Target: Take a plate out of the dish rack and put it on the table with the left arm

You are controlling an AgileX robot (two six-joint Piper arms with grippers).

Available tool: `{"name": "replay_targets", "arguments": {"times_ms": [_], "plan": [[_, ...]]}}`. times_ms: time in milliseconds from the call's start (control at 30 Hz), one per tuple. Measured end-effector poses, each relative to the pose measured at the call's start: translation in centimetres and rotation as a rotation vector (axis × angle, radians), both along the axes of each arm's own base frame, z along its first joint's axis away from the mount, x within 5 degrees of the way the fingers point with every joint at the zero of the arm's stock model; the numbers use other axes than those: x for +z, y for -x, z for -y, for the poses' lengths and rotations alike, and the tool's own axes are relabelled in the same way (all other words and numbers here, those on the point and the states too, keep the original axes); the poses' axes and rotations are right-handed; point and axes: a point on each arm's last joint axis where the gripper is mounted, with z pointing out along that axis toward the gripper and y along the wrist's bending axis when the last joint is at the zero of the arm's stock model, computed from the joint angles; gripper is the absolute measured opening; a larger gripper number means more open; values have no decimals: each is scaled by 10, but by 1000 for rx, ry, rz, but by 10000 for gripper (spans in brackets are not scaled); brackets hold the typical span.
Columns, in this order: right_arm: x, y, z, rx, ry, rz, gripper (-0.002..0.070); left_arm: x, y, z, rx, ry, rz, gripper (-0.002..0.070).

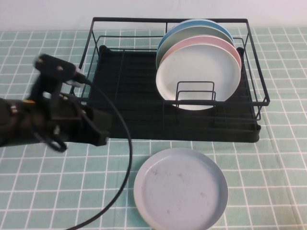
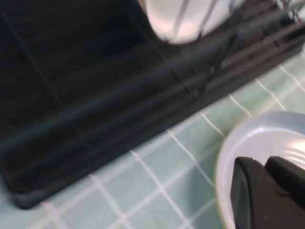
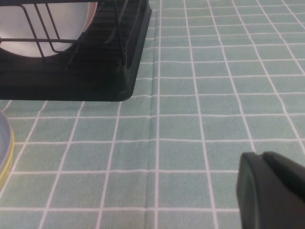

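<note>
The pale grey-blue plate (image 1: 180, 189) lies flat on the mint-green gridded table (image 1: 268, 163), just in front of the black wire dish rack (image 1: 124, 86). My left gripper (image 1: 103, 129) hangs by the rack's front left corner, to the left of the plate and apart from it, shut and empty. In the left wrist view its closed fingertips (image 2: 264, 162) show against the plate (image 2: 257, 138), with the rack (image 2: 95, 95) behind. My right gripper (image 3: 262, 155) is shut and empty over bare cloth; it is out of the high view. The plate's edge (image 3: 4, 143) and the rack's corner (image 3: 71, 71) show there.
Four plates stand upright in the rack's right half: a white one (image 1: 199, 72) in front, a pink-rimmed one (image 1: 230, 45), a grey-green one and a blue one (image 1: 192, 25) behind. The left arm's thick black cable (image 1: 128, 158) loops down to the table's front edge, left of the plate.
</note>
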Motion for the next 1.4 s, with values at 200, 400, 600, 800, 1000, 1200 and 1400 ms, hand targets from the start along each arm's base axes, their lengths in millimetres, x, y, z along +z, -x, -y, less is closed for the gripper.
{"name": "replay_targets", "arguments": {"times_ms": [200,400,600,800,1000,1200,1400], "plan": [[0,0,0,0,0,0,-18,48,38,-25,86,-50,184,2],[0,0,0,0,0,0,-18,63,86,-52,229,-18,297,1],[0,0,0,0,0,0,-18,45,135,-72,302,74,381,0],[0,0,0,0,0,0,-18,26,163,-80,301,97,402,0],[0,0,0,0,0,0,-18,19,170,-81,285,79,364,0],[0,0,0,0,0,0,-18,16,171,-81,276,64,338,0],[0,0,0,0,0,0,-18,14,171,-81,275,58,331,-1]]}}
